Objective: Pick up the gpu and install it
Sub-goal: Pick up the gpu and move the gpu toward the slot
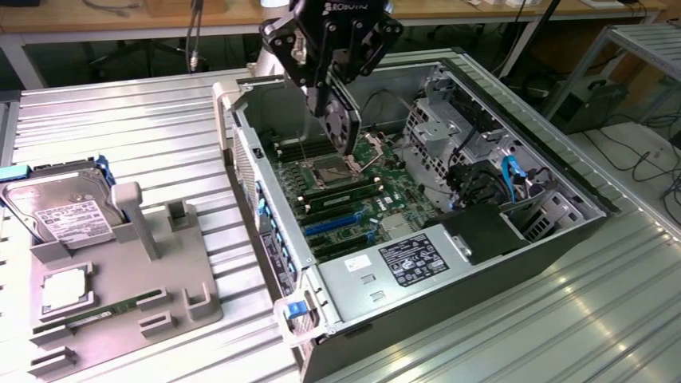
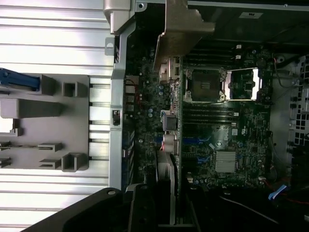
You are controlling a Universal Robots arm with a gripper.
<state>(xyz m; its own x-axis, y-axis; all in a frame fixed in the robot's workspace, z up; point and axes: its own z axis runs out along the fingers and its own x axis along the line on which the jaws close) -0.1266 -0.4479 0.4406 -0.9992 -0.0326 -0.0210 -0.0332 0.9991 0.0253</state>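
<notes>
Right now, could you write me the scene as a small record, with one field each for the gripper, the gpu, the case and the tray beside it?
gripper: shut on the gpu, above the open computer case
gpu: held on edge over the motherboard, not in a slot
computer case: lying on its side on the metal table, inside exposed
grey tray: to the exterior view's left of the case, holding a hard drive and a memory stick

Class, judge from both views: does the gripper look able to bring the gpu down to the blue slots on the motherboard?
Probably yes: the case lies open, nothing covers the blue slots, and the gripper holds the gpu above its interior.
</notes>
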